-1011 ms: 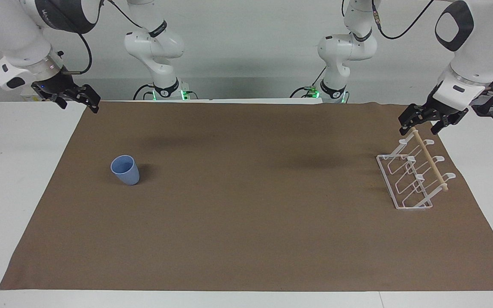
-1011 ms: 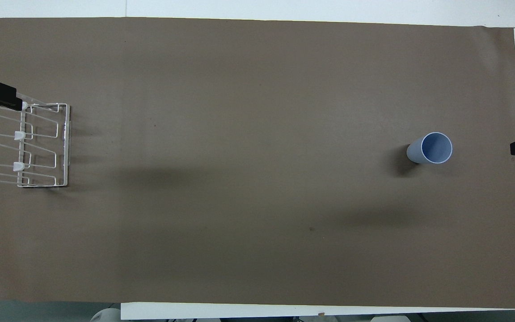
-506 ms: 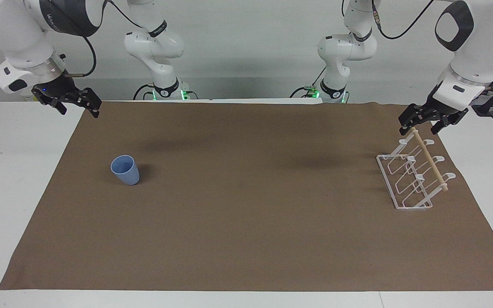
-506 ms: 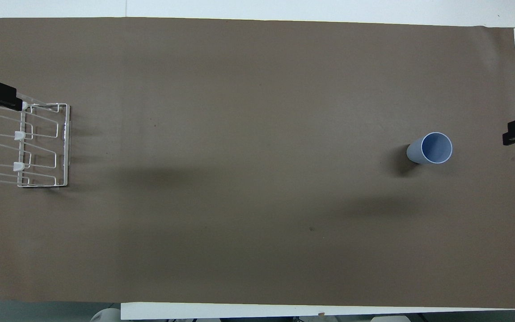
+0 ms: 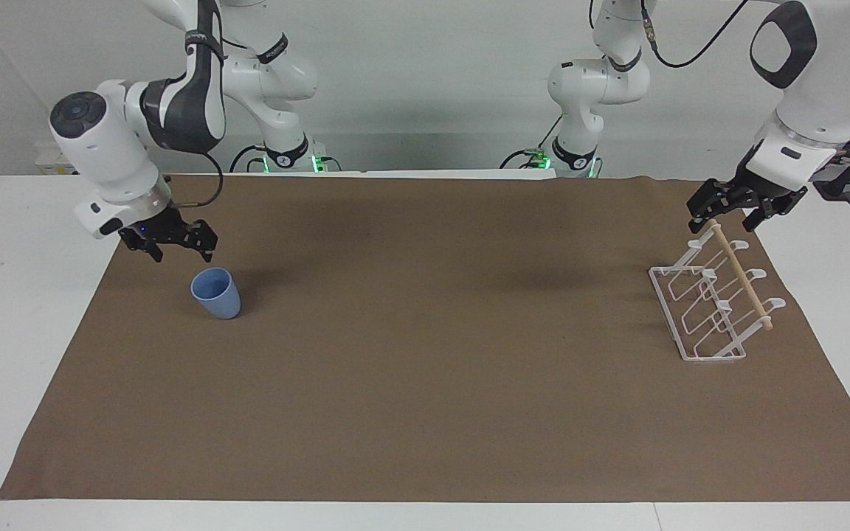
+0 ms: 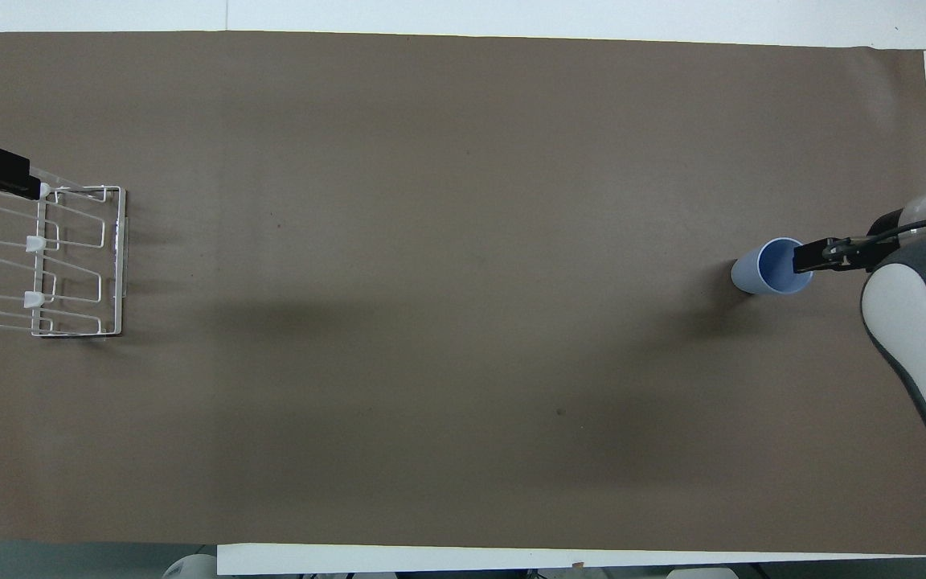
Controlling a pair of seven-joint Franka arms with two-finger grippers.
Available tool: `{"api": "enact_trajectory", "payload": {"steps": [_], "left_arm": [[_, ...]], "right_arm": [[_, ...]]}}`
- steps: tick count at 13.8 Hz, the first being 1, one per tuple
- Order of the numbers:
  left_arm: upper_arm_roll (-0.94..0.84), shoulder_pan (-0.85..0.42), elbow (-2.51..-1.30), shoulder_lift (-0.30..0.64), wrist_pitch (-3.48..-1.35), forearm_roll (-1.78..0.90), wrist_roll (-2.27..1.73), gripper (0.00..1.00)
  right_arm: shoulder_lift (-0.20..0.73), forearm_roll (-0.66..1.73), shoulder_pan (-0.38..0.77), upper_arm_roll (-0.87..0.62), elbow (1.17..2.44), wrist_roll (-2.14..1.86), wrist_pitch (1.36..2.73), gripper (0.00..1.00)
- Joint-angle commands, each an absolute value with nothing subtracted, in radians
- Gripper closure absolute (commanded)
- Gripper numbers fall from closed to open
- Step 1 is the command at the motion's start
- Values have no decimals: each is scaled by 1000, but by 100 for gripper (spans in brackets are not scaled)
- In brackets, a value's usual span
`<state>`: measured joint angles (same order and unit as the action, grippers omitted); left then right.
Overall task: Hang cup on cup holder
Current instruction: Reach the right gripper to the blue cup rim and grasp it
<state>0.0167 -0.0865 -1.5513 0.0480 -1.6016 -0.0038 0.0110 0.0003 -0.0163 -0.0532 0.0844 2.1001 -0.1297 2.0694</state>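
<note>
Small light-blue plastic cup (image 5: 216, 293) upright, rim up, just below right gripper (image 5: 172, 245), jaws apart; left gripper (image 5: 738, 209) waits, jaws apart, over white wire cup holder (image 5: 713, 302).

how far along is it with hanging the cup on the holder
Nothing is done yet: the cup stands upright on the mat, and the holder at the left arm's end is bare. In hand: the right tool hangs open above the cup, not touching it. The left tool waits, open, over the holder. Gripping, carrying and hanging remain.
</note>
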Motion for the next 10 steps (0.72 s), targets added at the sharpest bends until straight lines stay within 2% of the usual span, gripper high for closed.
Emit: {"api": "enact_trajectory", "payload": {"steps": [1,5,6,7,10], "left_arm": [[15,-87,-1580,20,-1595,17,-2,0],[15,-86,-1580,20,-1595,17,-2,0],[15,-87,-1580,20,-1595,17,-2,0],[15,-86,-1580,20,-1595,17,-2,0],[15,-87,-1580,20,-1595,17,-2,0]], "right_arm": [[57,8,-57,83,2105,-164,2132,7],[89,8,-58,83,2120,-169,2178,16],[89,8,-61,83,2134,-179,2193,25],[92,8,-64,83,2138,-202,2206,44],[95,8,-66,83,2137,-216,2209,87]]}}
